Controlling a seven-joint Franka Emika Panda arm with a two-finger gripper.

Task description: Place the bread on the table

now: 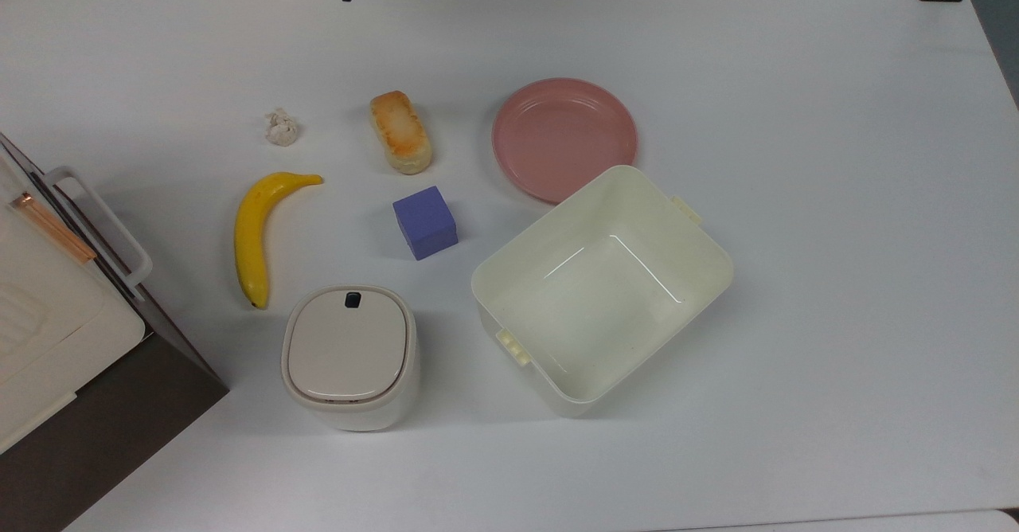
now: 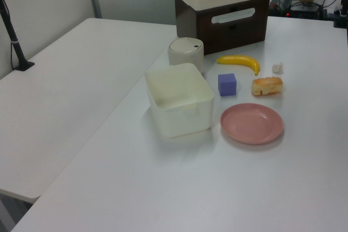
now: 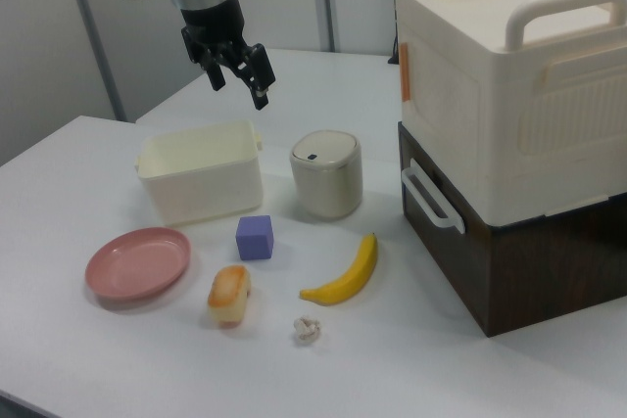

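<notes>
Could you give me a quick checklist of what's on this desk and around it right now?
Surface: white table, nothing spilled.
Job's things: bread lies flat on the table beside the pink plate.
Clutter: banana, paper ball, purple block, lidded bin, open tub.
Tool: raised, open, holding nothing.
Cables: nothing seen on the table.
Surroundings: cream case stacked on a dark box; second table in the left view.
</notes>
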